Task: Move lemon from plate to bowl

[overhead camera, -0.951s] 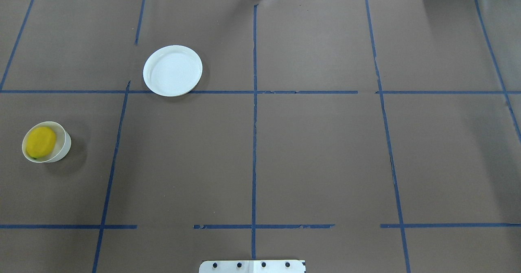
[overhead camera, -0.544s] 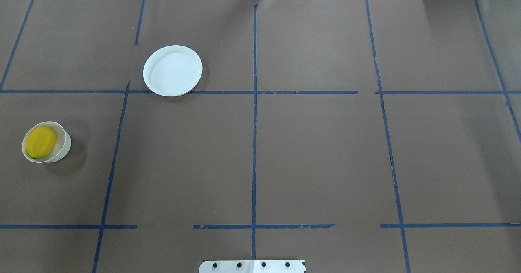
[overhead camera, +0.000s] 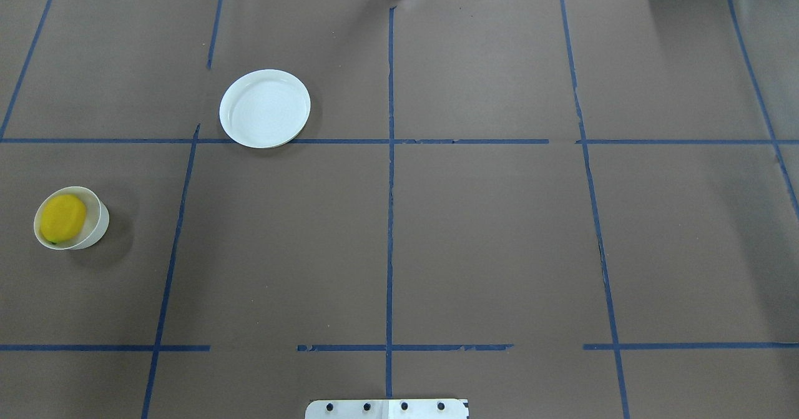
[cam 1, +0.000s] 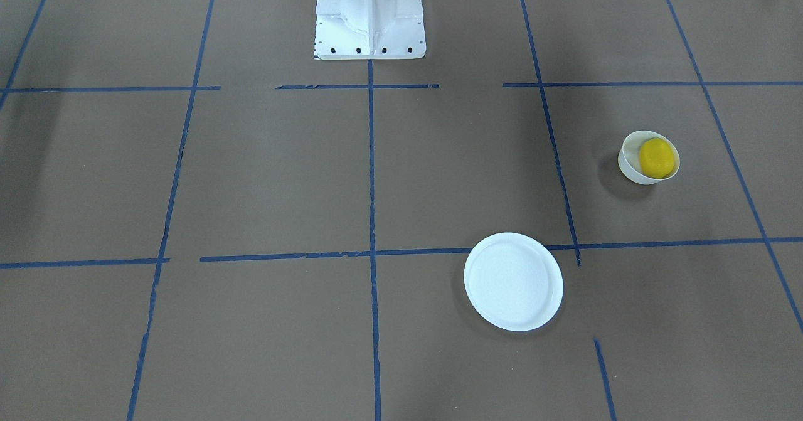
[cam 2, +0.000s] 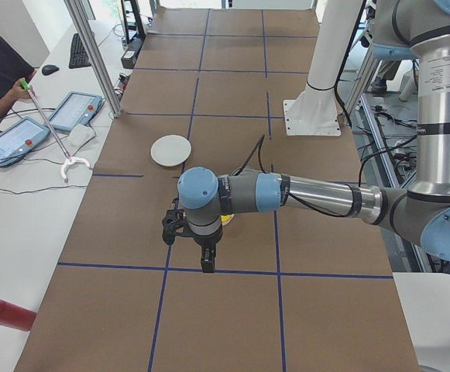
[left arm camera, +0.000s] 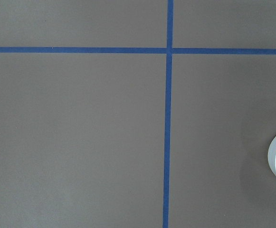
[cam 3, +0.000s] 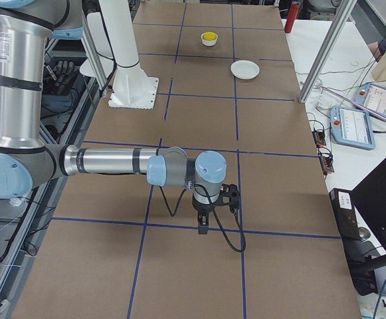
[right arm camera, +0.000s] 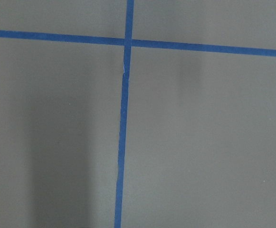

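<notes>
The yellow lemon (overhead camera: 62, 218) lies inside the small off-white bowl (overhead camera: 101, 224) at the table's left. It also shows in the front-facing view (cam 1: 657, 157), in the bowl (cam 1: 629, 169). The flat white plate (overhead camera: 264, 108) stands empty, farther back and to the right of the bowl; it also shows in the front-facing view (cam 1: 513, 281). The left wrist view catches the bowl's edge (left arm camera: 274, 154) at its right border. My left gripper (cam 2: 207, 262) and right gripper (cam 3: 204, 226) show only in the side views, held above the table, so I cannot tell whether they are open or shut.
Brown paper with blue tape lines covers the table. The robot's white base (cam 1: 369, 16) stands at the near middle edge. An operator's table with tablets (cam 2: 70, 110) and a metal post (cam 2: 93, 54) stand beyond the far edge.
</notes>
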`<state>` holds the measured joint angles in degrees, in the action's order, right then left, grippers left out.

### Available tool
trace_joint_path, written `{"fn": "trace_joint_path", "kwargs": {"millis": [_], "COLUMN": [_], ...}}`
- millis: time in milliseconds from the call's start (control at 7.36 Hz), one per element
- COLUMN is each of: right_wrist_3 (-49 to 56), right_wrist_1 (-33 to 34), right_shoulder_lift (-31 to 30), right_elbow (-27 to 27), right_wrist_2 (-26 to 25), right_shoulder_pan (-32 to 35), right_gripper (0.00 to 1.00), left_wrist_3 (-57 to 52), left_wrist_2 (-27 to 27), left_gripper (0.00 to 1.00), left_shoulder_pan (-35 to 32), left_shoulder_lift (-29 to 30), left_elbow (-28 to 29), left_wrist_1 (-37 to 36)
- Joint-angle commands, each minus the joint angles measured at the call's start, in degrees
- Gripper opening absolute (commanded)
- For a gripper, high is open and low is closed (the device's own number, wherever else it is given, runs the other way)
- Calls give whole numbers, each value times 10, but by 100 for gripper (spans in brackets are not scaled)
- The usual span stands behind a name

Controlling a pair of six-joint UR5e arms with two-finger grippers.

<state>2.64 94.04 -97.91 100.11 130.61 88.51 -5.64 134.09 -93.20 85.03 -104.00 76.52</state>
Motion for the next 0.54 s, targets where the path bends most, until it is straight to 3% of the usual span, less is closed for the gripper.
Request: {"fn": "trace_joint_path", "kwargs": {"millis": [0, 408], "right_wrist_3": [0, 0], "right_wrist_1": [0, 0], "right_shoulder_lift": [0, 0], "right_elbow": [0, 0], "right_wrist_2": [0, 0], "right_shoulder_pan": [0, 0], "right_gripper": [100, 100], "left_wrist_3": [-2, -54], "left_wrist_2": [2, 4], "left_gripper": [100, 100], "left_shoulder_pan": [0, 1], "left_shoulder_lift": [10, 10], "left_elbow": [-7, 5], "left_wrist_1": [5, 10]}}
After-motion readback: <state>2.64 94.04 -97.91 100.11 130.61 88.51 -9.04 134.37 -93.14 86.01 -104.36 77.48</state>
